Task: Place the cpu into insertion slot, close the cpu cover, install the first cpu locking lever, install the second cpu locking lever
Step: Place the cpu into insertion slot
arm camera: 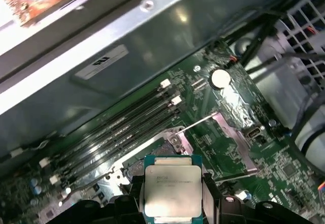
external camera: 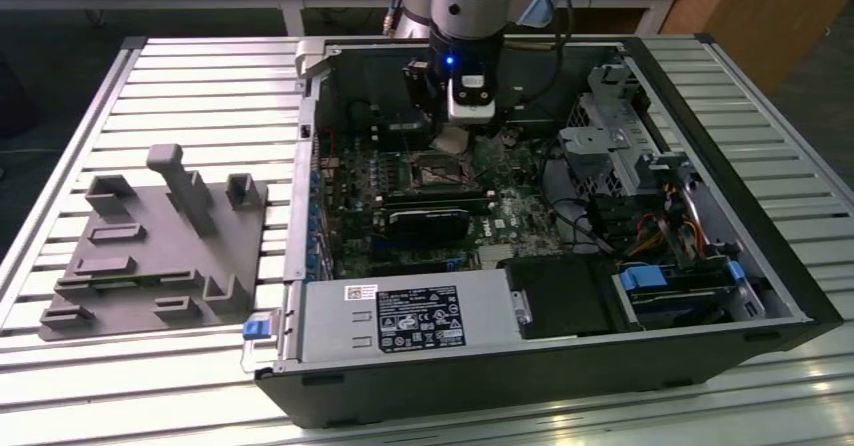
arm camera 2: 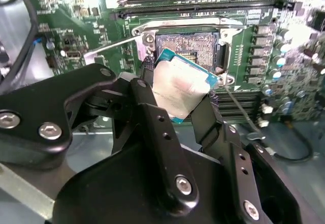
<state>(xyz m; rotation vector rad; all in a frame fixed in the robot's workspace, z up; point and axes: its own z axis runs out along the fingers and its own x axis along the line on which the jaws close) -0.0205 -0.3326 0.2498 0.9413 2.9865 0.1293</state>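
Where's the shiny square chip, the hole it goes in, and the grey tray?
Small square silvery cpu chip (arm camera: 171, 191), first wrist view, middle of metal top.
Open square socket on green board (arm camera 2: 190, 44), second wrist view, its pin field.
Grey moulded tray (external camera: 154, 256), exterior view, flat base.

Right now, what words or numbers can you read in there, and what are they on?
None can be read.
On the cpu, held by the end effector: faint print, blurred.
On the case sticker: blurred.
On the power supply label: too small.
On the motherboard: markings too small.
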